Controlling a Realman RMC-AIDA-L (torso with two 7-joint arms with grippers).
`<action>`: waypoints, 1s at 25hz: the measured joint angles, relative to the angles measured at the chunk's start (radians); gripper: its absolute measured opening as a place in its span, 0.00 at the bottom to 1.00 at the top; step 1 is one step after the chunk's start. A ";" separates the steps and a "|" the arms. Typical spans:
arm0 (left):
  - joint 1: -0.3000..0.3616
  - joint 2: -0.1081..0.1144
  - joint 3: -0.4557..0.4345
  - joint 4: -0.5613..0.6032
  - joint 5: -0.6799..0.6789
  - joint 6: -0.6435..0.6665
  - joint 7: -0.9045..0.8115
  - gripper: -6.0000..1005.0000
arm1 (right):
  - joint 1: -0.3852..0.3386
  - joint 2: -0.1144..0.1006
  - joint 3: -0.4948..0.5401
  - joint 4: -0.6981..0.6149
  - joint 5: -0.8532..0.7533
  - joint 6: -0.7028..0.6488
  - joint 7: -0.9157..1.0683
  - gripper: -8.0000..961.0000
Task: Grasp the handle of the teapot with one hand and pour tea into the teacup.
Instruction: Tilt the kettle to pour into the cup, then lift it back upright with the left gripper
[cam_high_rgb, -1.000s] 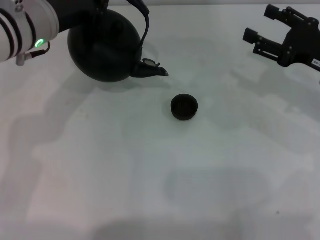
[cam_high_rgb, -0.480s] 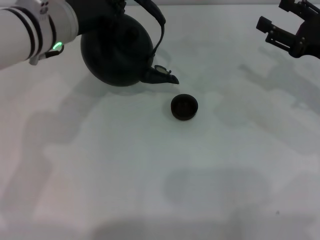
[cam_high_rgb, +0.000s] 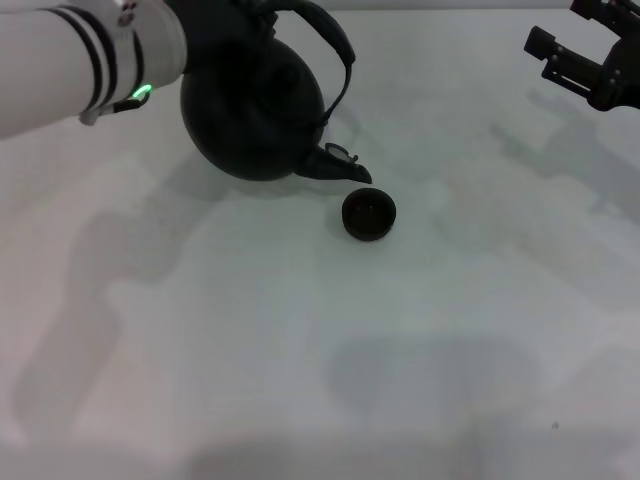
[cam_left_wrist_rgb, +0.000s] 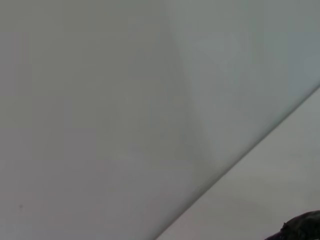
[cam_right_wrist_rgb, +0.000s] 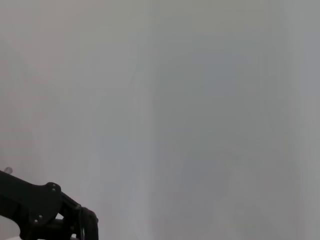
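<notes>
Black teapot (cam_high_rgb: 255, 105) tilted from left arm, spout beside teacup (cam_high_rgb: 369, 214)

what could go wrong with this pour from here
1. The teapot is tilted, its spout just short of the small teacup; tea may land on the table.
2. The left hand's hold on the handle is hidden, so the pot could swing.
3. The low spout might bump the cup.

Teapot (cam_high_rgb: 255, 105) matt black; table (cam_high_rgb: 300, 350) smooth white.
</notes>
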 joint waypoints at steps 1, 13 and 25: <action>-0.005 0.000 0.005 0.000 0.012 -0.008 -0.011 0.13 | 0.000 0.000 0.001 0.000 0.000 0.000 0.000 0.87; -0.045 0.000 0.050 0.017 0.135 -0.071 -0.083 0.13 | 0.003 0.000 0.002 0.012 0.000 -0.012 -0.001 0.87; -0.055 0.000 0.068 0.049 0.212 -0.116 -0.108 0.13 | 0.008 0.000 0.002 0.012 0.000 -0.024 -0.003 0.87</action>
